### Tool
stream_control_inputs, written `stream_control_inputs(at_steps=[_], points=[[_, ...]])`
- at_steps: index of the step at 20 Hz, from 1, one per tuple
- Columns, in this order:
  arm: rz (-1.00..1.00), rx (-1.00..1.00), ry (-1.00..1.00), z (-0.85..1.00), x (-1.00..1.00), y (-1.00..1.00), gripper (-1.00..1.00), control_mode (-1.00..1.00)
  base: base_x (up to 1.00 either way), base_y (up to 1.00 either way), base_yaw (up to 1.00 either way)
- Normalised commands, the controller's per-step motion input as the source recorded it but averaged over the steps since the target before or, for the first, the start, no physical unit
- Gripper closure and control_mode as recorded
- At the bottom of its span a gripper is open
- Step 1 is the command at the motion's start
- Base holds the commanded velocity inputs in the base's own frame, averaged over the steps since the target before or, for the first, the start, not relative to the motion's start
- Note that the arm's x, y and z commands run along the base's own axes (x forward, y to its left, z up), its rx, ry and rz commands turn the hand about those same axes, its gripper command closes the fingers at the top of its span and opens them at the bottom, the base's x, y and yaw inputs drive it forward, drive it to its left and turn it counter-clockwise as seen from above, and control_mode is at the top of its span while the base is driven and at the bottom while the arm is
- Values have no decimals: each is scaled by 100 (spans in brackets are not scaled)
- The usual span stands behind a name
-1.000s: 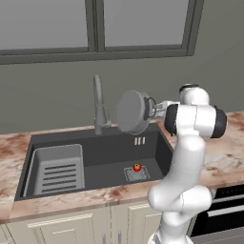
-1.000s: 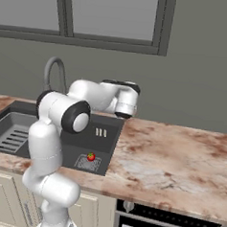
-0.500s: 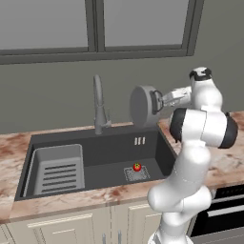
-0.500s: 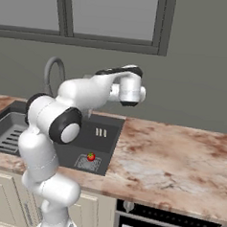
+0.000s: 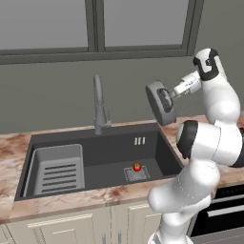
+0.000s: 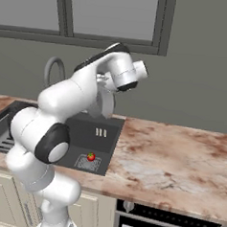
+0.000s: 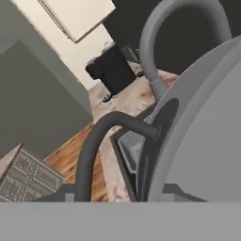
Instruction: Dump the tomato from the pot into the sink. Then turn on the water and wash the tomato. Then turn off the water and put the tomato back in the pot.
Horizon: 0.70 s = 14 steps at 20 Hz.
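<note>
The tomato (image 5: 137, 167) (image 6: 91, 156) lies on the square drain grate in the sink (image 5: 109, 145) (image 6: 78, 127). The grey pot (image 5: 161, 102) (image 6: 105, 103) hangs tipped on its side in the air over the sink's right rim, its open mouth turned toward the faucet. My gripper (image 5: 173, 93) is shut on the pot's right edge. In the hand view the pot (image 7: 202, 132) takes up the right half and its dark loop handle (image 7: 94, 141) curves in front.
The tall gooseneck faucet (image 5: 98, 102) (image 6: 51, 70) stands behind the sink. A ribbed grey rack (image 5: 57, 169) lies in the basin's left part. Marble counter (image 6: 170, 153) runs to the right, above an oven front (image 6: 175, 225). A dark coffee machine (image 7: 110, 70) shows far off.
The arm has swung up and to the right, carrying the tipped pot from above the basin to above the sink's right rim. The tomato stays on the grate.
</note>
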Motion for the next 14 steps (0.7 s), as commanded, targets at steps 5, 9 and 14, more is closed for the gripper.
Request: stream_control_inputs(at_steps=[5,9,14], points=[[-22,-43,0,0,-33,-34,100,-100,0,0,0],[-25,-38,8,0,-18,-51,100,-100,0,0,0],[-21,-29,17,-26,-44,-46,100,-100,0,0,0]])
